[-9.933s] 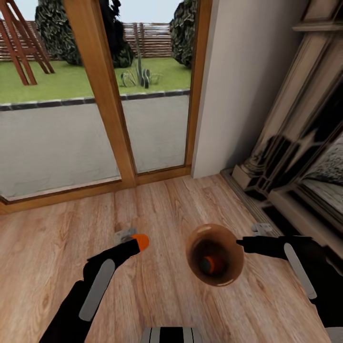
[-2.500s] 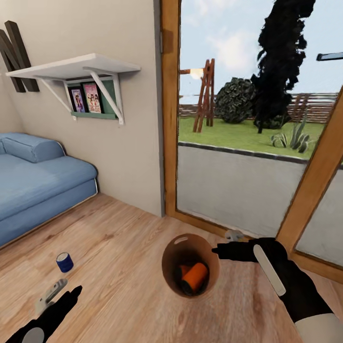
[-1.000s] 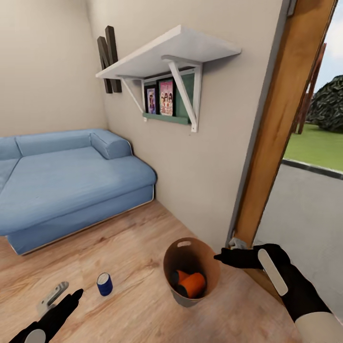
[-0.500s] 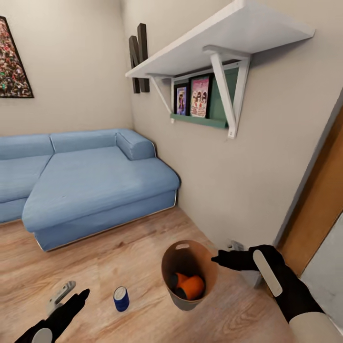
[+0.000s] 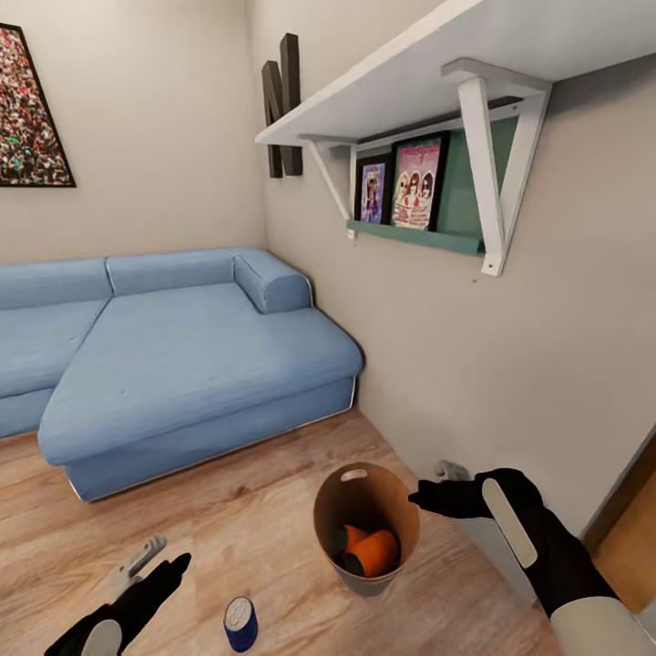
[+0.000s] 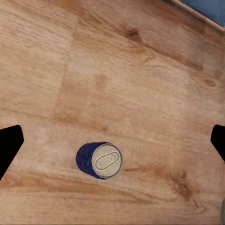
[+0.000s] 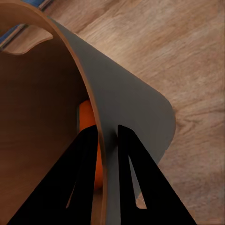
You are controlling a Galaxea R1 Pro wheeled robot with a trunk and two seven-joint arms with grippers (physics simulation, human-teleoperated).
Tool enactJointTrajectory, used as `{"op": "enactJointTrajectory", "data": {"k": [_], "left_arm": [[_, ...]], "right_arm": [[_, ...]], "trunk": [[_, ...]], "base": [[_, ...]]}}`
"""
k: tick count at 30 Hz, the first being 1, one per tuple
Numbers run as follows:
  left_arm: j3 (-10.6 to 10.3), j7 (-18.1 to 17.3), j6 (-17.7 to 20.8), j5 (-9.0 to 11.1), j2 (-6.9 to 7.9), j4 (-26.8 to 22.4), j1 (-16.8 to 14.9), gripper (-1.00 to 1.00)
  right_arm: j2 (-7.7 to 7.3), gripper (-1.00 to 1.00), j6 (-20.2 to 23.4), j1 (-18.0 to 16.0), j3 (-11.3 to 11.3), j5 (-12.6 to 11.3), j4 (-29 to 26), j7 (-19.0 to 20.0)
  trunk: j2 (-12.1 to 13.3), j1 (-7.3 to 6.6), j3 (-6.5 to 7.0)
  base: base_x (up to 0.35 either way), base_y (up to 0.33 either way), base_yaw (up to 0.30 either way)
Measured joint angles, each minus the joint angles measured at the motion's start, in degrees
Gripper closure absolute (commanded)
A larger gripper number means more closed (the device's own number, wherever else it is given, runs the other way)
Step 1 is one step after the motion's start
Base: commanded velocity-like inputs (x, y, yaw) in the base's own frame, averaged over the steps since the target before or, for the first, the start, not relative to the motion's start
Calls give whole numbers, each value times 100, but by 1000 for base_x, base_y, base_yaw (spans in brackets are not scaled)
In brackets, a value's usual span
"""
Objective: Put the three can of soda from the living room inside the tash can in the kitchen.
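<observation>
Swinging round has carried the glass door out of my head view, and the blue can (image 5: 240, 624) now stands upright on the floor (image 5: 273, 510) just ahead of my left jaws (image 5: 146, 567), which are open and empty. My right jaws (image 7: 107, 140) pinch the trash can (image 5: 394, 497) rim, two orange cans (image 5: 372, 553) inside. The left wrist view shows the can's top (image 6: 107, 161) between my fingertips (image 6: 8, 145), axis vertical.

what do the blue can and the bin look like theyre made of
Blue can: probably metal, given its pale grey top with a pull tab and glossy blue wall. Bin: thin sheet, matte grey outside, copper-brown inside, possibly plastic or coated metal; the render leaves it open.
</observation>
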Motion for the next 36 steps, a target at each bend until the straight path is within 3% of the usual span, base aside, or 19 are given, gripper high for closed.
{"op": "enactJointTrajectory", "data": {"k": [2,3,5,7,10,12,16,21,26,32,36], "left_arm": [[-67,2,60,-17,-9,170,-153,-100],[-244,72,143,-109,-5,328,-325,-100],[-879,868,639,-430,-97,922,-1065,-100],[-1154,1485,803,-482,-303,1589,-1632,-100],[-1402,2029,614,-494,-580,3183,-2569,-100],[-1476,2123,579,-520,-625,3606,-2816,-100],[-1506,2147,528,-522,-647,3817,-2876,-100],[-1508,2130,485,-512,-648,3925,-2792,-100],[-1510,1840,456,-541,-637,4036,-2759,-100],[-1500,1365,304,-581,-449,4461,-2756,-100],[-1500,1260,260,-599,-325,4544,-2758,-100]], "right_arm": [[8,100,14,0,8,-193,-11,16],[22,100,19,0,10,-267,-13,24],[38,100,22,5,11,-306,-38,27],[41,100,15,8,14,-201,-55,16],[26,100,5,-5,-9,-66,-129,8],[-9,100,9,-16,-27,-135,-271,10],[-25,100,19,20,-23,-296,-649,25],[-28,100,11,25,-4,-184,-908,11],[-25,100,17,19,-4,-266,-940,21],[-45,100,6,32,-1,-159,-1149,10],[-69,100,19,52,21,-475,-1349,24]], "trunk": [[0,0,0],[0,0,1],[0,0,1],[0,0,1],[0,0,0],[0,0,0],[0,0,0],[0,0,0],[-1,3,-21],[-9,18,-154],[-14,29,-243]], "base": [[337,90,0],[258,40,0],[149,23,0],[69,11,0],[22,3,0],[5,1,0],[1,0,0],[0,0,0],[0,0,0],[0,0,0],[0,0,0]]}}
